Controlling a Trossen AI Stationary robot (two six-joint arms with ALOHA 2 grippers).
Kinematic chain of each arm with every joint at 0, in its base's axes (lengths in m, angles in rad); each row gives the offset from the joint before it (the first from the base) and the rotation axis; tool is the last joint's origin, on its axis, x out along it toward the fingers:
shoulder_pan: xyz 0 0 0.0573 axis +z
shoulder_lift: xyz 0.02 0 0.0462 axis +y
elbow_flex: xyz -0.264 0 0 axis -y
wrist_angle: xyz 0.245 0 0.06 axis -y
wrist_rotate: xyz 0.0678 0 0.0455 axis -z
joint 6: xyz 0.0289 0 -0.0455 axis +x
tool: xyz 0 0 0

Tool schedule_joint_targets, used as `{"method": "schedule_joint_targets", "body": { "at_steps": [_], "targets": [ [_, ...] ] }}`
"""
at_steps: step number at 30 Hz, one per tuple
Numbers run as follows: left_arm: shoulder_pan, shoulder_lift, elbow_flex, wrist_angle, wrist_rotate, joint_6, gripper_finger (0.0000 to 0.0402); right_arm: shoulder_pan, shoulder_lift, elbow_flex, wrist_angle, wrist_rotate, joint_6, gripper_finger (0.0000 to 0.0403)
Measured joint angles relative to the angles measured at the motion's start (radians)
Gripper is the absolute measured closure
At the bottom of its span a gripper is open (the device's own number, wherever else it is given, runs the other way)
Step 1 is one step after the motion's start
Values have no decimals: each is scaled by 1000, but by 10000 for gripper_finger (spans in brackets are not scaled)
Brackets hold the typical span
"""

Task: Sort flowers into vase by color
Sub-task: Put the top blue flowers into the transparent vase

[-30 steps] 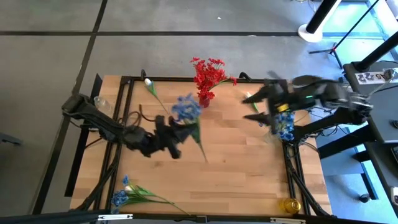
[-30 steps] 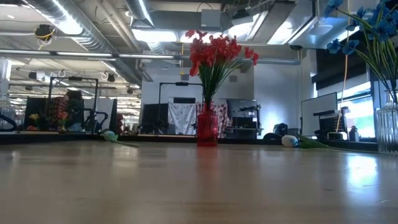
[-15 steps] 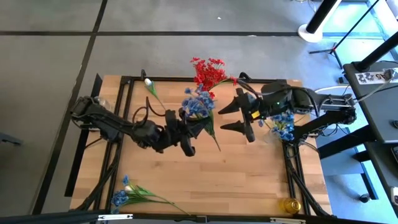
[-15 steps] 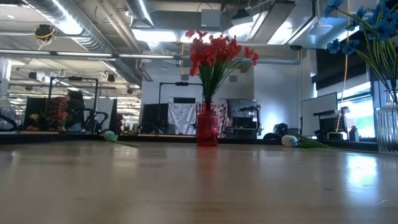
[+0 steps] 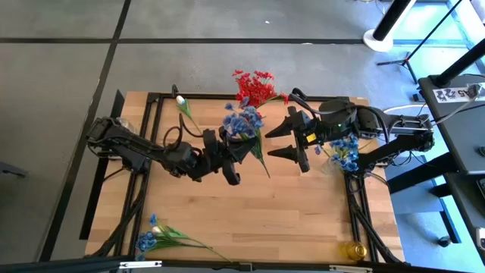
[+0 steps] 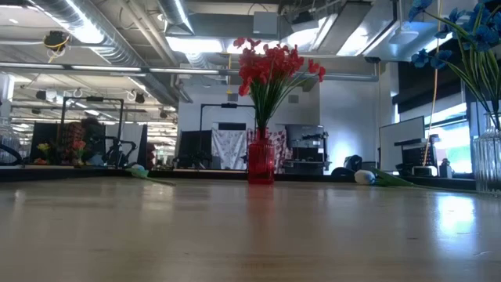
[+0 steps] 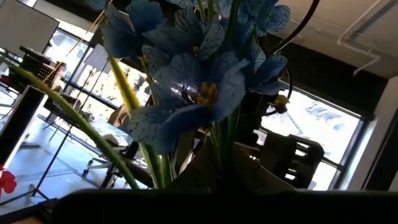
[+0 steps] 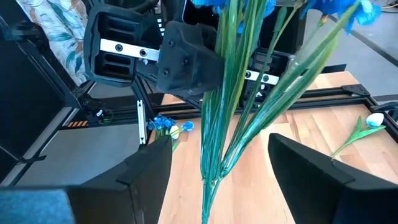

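Note:
My left gripper is shut on a bunch of blue flowers, held above the middle of the table. Its blossoms fill the left wrist view. My right gripper is open. Its two fingers stand just to the right of the bunch's lower stems and do not touch them. A red vase of red flowers stands at the far edge. At the right edge a clear vase holds more blue flowers. Neither gripper shows in the low view. My left gripper holds the bunch by its green stems, a short way below the blossoms, coming from the table's left and slanting upward. Several stems are gathered in the hold. The bunch is lifted clear, blossoms toward the far side, and its lower stem ends hang free.
A white flower lies near the far left edge. A loose bunch of blue and white flowers lies at the near left corner. A small yellow object sits at the near right corner. Bare wood lies between them.
My left gripper has carried the blue bunch up and toward the table's right, rolling a little. My right gripper has swung toward the table's left until its open fingers came close to the bunch's stems. Both have kept nearly still over the last half second.

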Motion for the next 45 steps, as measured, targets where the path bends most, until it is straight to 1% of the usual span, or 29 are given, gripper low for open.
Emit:
{"method": "schedule_joint_targets", "body": {
  "at_steps": [3, 7, 10, 17, 19, 23, 28, 30, 33, 36, 39, 40, 42, 45],
  "targets": [
    [0, 0, 0, 1, 0, 12, 400, 0, 0, 0, 0, 3, 0, 136],
    [2, 0, 0, 4, 0, 12, 400, 0, 5, 0, 0, 34, -5, 136],
    [4, 0, 0, 17, 0, 13, 400, 0, 18, 1, 1, 33, -10, 137],
    [6, -1, 0, 27, 2, 13, 400, 0, 51, 0, -2, 15, -11, 137],
    [6, -1, 0, 30, 5, 13, 399, 0, 58, 1, 26, 15, -11, 136],
    [6, -1, 0, 34, 7, 13, 399, 0, 65, 0, 77, -17, 0, 137],
    [19, -1, 0, 36, 96, 13, 399, 0, 99, 2, 127, -11, 46, 141],
    [21, -1, 0, 36, 100, 13, 399, 0, 111, 0, 122, -11, 46, 155],
    [21, -1, 0, 33, 90, 20, 396, 0, 117, 0, 124, -10, 50, 200],
    [21, -1, 0, 19, 93, 37, 380, 0, 117, 0, 136, -9, 72, 275],
    [17, -2, 0, 4, 108, 46, 349, 1, 113, 0, 135, -7, 74, 367],
    [16, -6, 0, 3, 110, 51, 337, 1, 111, 0, 135, -9, 74, 382],
    [4, -30, 0, -29, 109, 79, 312, 1, 102, 0, 135, 0, 75, 382],
    [-28, -103, -1, -142, 65, 129, 277, 1, 55, 0, 102, 31, 75, 377]
  ]
}}
